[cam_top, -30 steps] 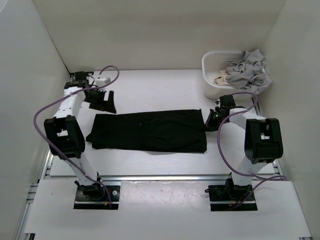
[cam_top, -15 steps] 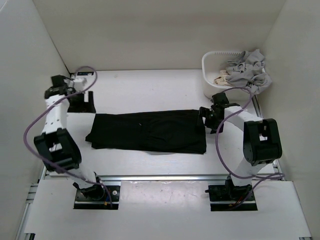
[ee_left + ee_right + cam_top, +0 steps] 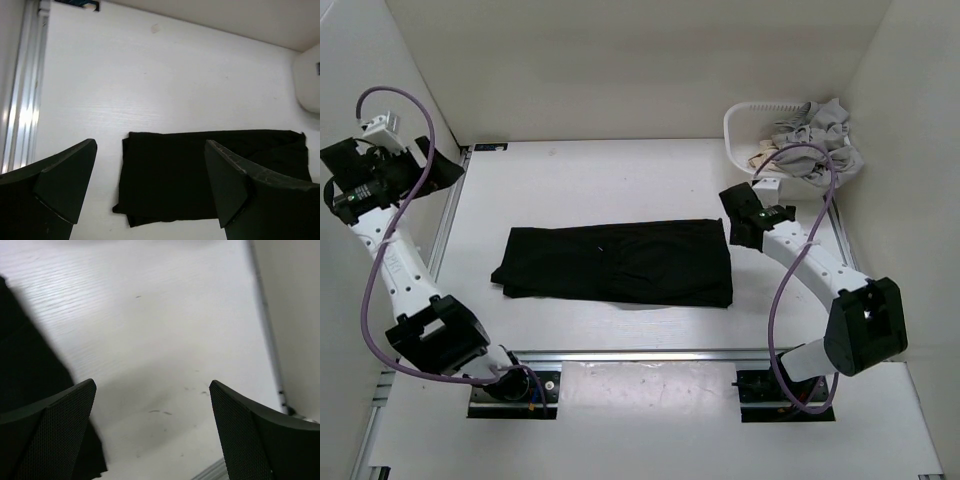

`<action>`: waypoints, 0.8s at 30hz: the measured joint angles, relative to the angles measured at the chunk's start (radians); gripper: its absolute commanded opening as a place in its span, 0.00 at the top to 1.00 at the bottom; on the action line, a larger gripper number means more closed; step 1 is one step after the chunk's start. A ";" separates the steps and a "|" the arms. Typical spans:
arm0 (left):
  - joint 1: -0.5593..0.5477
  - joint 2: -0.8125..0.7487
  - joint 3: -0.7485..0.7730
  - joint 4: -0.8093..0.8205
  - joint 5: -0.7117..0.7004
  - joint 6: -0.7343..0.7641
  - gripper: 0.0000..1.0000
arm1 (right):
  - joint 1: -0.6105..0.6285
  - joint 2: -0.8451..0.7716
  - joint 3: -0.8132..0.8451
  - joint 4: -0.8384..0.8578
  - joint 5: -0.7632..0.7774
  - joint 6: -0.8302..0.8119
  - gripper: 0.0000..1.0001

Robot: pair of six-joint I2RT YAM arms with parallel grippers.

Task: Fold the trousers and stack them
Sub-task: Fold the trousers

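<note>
**Both arms pulled back from the folded trousers**

Both arms had moved off the trousers [image 3: 620,262] within the last second. The trousers lay flat as a long black rectangle across the middle of the desk [image 3: 620,180], touched by nothing. The right fingers [image 3: 740,222] had let go of the cloth's right end and stood spread wide and empty, just beside that edge. The left fingers [image 3: 438,166], also spread and empty, had swung up to the far-left corner, well apart from the cloth. A white basket [image 3: 745,130] holding grey garments [image 3: 815,135] sat at the far right. The lengthwise fold looked settled. A crosswise fold and the stacking probably remained.
</note>
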 measured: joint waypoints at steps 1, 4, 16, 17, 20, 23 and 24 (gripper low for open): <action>0.018 -0.001 0.000 0.012 0.046 0.005 0.00 | 0.002 0.000 0.009 -0.015 0.033 0.002 0.01; 0.024 0.013 0.027 0.023 0.180 0.012 0.00 | 0.003 0.002 0.046 -0.071 0.126 0.011 0.01; -0.024 0.371 0.402 0.035 0.623 0.270 0.00 | 0.003 0.026 0.196 -0.208 0.298 0.037 0.01; -0.053 0.338 0.382 0.036 0.595 0.351 0.00 | 0.003 0.027 0.197 -0.218 0.304 0.043 0.01; -0.161 0.175 0.269 0.023 0.554 0.514 0.00 | 0.003 0.036 0.200 -0.247 0.315 0.049 0.01; -0.220 0.107 0.312 -0.006 0.524 0.528 0.00 | 0.003 0.047 0.209 -0.269 0.324 0.053 0.01; -0.222 0.111 0.355 -0.045 0.521 0.600 0.00 | 0.003 0.051 0.213 -0.275 0.329 0.053 0.01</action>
